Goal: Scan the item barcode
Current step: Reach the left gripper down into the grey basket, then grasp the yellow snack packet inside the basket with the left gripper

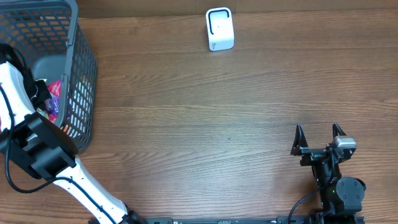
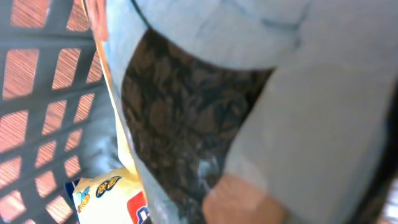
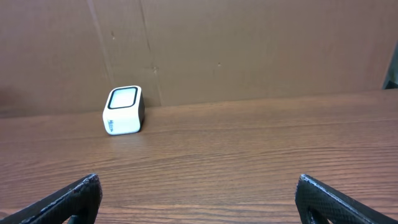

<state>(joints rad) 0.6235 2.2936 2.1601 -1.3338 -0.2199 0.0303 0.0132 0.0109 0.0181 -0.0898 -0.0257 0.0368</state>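
Shows left gripper [image 1: 41, 93] sunk in grey mesh basket [image 1: 81, 56], jaws together. Fingers unseen in the blurred wrist view, so probably, not certainly, pinching the brown-patterned pouch [image 2: 186, 124] filling that view. Shows pouch inside the basket, beside a yellow packet [image 2: 102, 193], well apart from scanner [image 1: 219, 28]. Shows right gripper [image 1: 317, 129] spread wide, empty, away from both. Judged light, soft, crinkly and slick: best pinched at a sealed edge, leaving the barcode face uncovered.

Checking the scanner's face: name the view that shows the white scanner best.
Right wrist: the scanner shows largest, its window and side both visible. Overhead shows it smaller, from above; left wrist does not show it.
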